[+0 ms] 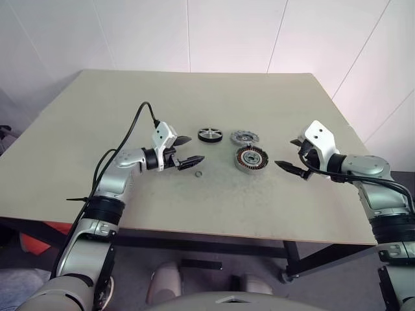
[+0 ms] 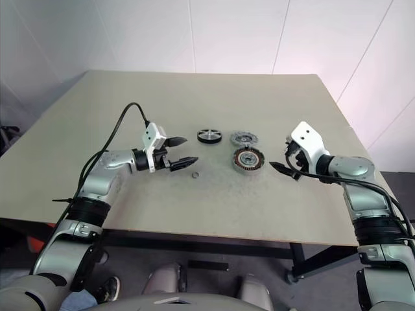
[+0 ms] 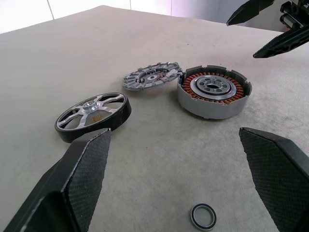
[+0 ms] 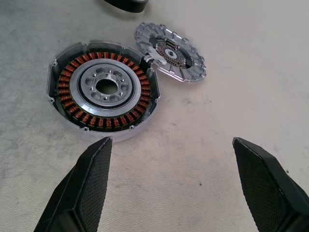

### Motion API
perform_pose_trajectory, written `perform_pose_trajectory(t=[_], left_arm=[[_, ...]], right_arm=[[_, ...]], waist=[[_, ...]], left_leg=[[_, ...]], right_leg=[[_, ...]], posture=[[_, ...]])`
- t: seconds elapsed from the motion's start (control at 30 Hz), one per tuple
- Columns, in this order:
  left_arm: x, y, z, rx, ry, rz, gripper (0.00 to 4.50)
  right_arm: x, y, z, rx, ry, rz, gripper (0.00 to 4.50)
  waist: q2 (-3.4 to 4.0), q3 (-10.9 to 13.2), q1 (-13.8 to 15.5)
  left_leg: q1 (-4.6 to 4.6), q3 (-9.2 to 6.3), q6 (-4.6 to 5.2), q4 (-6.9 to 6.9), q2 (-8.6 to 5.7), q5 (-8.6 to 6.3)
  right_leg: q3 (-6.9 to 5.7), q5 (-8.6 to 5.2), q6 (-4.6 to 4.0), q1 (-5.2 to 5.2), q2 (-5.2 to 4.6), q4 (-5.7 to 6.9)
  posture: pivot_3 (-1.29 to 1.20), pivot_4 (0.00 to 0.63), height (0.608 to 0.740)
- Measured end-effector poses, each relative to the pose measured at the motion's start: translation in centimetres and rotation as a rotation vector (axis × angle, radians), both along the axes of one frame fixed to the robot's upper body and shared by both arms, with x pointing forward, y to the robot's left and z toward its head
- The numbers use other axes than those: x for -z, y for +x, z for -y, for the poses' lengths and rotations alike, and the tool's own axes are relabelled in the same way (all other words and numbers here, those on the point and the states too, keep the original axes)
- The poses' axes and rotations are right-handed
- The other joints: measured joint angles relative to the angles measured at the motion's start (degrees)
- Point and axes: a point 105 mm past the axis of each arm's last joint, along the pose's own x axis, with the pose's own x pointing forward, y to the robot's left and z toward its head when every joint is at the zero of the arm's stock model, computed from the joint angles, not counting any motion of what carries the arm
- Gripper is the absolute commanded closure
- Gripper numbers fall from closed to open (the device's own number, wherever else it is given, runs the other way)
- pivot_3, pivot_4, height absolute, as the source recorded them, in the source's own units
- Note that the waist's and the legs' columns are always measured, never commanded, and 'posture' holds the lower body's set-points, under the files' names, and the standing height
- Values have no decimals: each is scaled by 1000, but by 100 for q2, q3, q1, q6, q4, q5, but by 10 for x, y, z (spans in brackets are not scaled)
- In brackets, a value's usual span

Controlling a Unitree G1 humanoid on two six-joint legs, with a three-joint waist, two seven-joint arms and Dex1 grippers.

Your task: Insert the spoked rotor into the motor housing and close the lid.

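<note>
The motor housing, a grey cup with copper windings around a silver centre, sits mid-table with nothing in it. Just behind it lies the lid, a silvery cut-out disc whose edge touches the housing's rim. The spoked rotor, black-rimmed with pale spokes, lies flat to the left of the lid. My left gripper hovers open to the left of the parts, pointing at them, with nothing in it. Right of the housing, my right gripper is open too and holds nothing.
A small dark ring washer lies on the beige table just below the left gripper's fingers. The table's front edge runs close under both arms. A black cable loops above the left forearm.
</note>
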Motion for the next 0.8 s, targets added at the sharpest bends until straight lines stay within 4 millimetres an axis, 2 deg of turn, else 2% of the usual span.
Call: perform_pose_trajectory(t=[0.37, 0.53, 0.6, 0.8], left_arm=[[0, 1, 0, -7, -1, 2, 0], [0, 1, 0, -12, -3, 2, 0], [1, 1, 1, -13, -4, 1, 0], [1, 3, 2, -14, -4, 2, 0]], right_arm=[[2, 0, -2, -11, -2, -9, 20], [7, -2, -9, -52, -25, -33, 20], [10, -2, -14, -79, -61, -36, 20], [12, 5, -16, -196, -310, -29, 20]], waist=[[0, 0, 0], [0, 0, -1], [0, 0, -1], [0, 0, -12]], left_leg=[[0, 0, 0, 0, 0, 0], [0, 0, 0, 0, 0, 0], [0, 0, 0, 0, 0, 0], [0, 0, 0, 2, 0, 0]], right_leg=[[0, 0, 0, 0, 0, 0], [0, 0, 0, 0, 0, 1], [0, 0, 0, 0, 0, 1], [1, 0, 0, -1, 0, 2]], posture=[[0, 0, 740], [0, 0, 740], [0, 0, 740], [0, 0, 740]])
